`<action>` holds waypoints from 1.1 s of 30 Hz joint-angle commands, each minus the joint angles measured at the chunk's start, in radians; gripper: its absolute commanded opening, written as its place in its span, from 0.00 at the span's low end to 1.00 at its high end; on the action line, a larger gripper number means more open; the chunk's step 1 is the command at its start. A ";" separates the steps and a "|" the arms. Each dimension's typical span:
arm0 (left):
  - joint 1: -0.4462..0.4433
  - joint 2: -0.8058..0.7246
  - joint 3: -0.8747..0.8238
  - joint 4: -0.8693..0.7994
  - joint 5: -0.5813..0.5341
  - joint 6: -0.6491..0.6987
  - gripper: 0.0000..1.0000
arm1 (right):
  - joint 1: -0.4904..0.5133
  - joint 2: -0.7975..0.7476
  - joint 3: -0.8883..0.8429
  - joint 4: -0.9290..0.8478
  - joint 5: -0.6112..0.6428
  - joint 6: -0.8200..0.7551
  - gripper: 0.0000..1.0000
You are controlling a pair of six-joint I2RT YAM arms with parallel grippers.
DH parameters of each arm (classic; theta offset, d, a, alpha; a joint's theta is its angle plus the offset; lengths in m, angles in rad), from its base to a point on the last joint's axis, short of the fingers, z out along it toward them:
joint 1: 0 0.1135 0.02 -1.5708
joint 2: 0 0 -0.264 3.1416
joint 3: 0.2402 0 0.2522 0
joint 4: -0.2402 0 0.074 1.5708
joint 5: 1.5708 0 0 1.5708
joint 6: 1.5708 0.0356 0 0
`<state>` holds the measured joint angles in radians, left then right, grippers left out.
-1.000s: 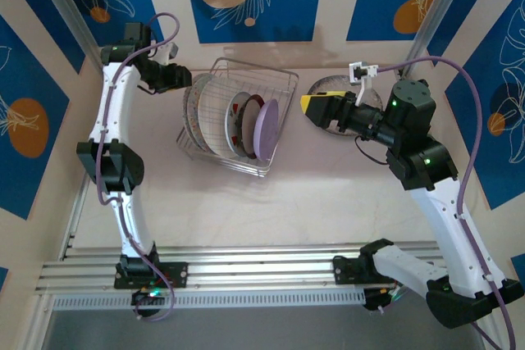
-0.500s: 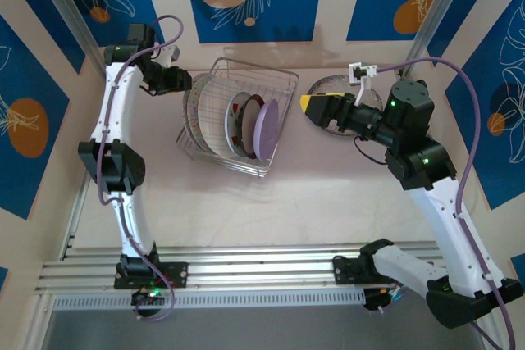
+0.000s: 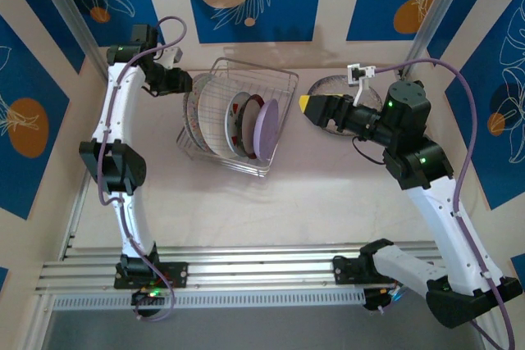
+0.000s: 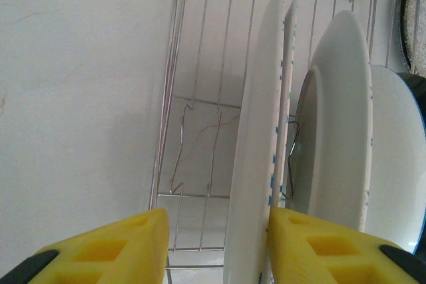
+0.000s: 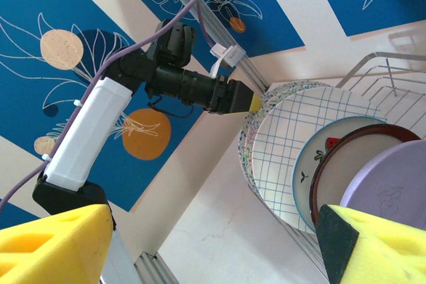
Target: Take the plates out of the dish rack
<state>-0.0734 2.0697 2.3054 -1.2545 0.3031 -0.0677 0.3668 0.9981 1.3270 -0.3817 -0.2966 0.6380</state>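
Against the frames from a second back, the left gripper has barely moved and its cable loop looks about the same. The right gripper has barely moved either. The dish rack and the plates in it have not shifted.

Left gripper: jaws apart, straddling the rim of the outermost plate. The left finger stands clear of it, with rack wire showing in the gap. The right finger lies close on the far side, and we cannot tell whether it touches. We note it as not clamped.

Right gripper: fingers spread wide with nothing between them. In the top view it overlaps a grey speckled plate lying flat on the table just right of the rack.

Rack: square, thin silver wire, at centre-back of the table. Plates stand on edge in it; after the outermost come a second speckled plate, the white grid plate, a small white plate with red fruit print, a dark-rimmed plate and a lilac plate
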 commanded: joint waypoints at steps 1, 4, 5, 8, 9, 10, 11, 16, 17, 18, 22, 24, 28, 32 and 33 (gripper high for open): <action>-0.019 -0.022 -0.037 -0.026 0.037 0.025 0.43 | 0.004 -0.009 -0.006 0.015 -0.017 0.011 0.81; -0.018 -0.028 -0.042 -0.029 0.047 0.019 0.42 | 0.004 -0.007 -0.007 0.014 -0.017 0.013 0.81; -0.019 -0.029 -0.044 -0.032 0.050 0.016 0.40 | 0.004 -0.007 -0.009 0.014 -0.016 0.014 0.81; -0.017 -0.030 -0.046 -0.043 0.040 0.011 0.32 | 0.004 -0.007 -0.008 0.012 -0.014 0.016 0.81; -0.017 -0.032 -0.045 -0.046 0.031 0.007 0.30 | 0.004 -0.006 -0.009 0.012 -0.015 0.017 0.81; -0.017 -0.032 -0.045 -0.050 0.027 0.006 0.29 | 0.005 -0.007 -0.008 0.013 -0.015 0.017 0.81; -0.017 -0.033 -0.046 -0.053 0.022 0.005 0.30 | 0.005 -0.007 -0.009 0.014 -0.015 0.018 0.81; -0.017 -0.045 -0.047 -0.061 -0.009 0.008 0.29 | 0.005 -0.009 -0.014 0.019 -0.018 0.027 0.81; -0.017 -0.048 -0.048 -0.061 -0.013 0.008 0.29 | 0.004 -0.009 -0.015 0.021 -0.018 0.028 0.81; -0.017 -0.051 -0.047 -0.062 -0.016 0.008 0.29 | 0.005 -0.009 -0.018 0.021 -0.018 0.030 0.81; -0.016 -0.052 -0.047 -0.070 -0.032 0.011 0.29 | 0.006 -0.010 -0.023 0.029 -0.018 0.037 0.81; -0.018 -0.051 -0.049 -0.075 -0.031 0.014 0.28 | 0.007 -0.010 -0.024 0.029 -0.018 0.038 0.81; -0.019 -0.055 -0.058 -0.074 -0.024 0.014 0.28 | 0.008 -0.012 -0.028 0.032 -0.018 0.043 0.81; -0.019 -0.064 -0.082 -0.057 0.020 0.010 0.27 | 0.009 -0.011 -0.033 0.033 -0.018 0.048 0.81; -0.019 -0.067 -0.089 -0.050 0.035 0.006 0.27 | 0.009 -0.011 -0.034 0.033 -0.016 0.048 0.81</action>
<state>-0.0799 2.0350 2.2440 -1.2713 0.2924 -0.0685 0.3683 0.9981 1.3022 -0.3611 -0.2966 0.6758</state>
